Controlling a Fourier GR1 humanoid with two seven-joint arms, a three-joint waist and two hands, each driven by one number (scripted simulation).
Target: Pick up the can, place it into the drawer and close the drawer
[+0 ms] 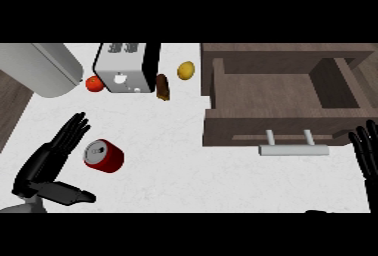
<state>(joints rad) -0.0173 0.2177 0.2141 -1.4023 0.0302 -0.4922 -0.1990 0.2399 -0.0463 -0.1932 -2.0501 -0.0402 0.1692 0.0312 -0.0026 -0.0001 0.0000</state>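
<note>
I see my left hand spread flat just left of the red metal can standing upright; the right hand, fingers straight, sits right of the open brown wooden drawer.

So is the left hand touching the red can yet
Apart. The head view shows a strip of white counter between the open left hand and the red can standing upright.

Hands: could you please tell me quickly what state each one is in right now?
Left hand: open, fingers straight, beside the red can, holding nothing.
Right hand: open, fingers straight at the right edge, holding nothing.
</note>
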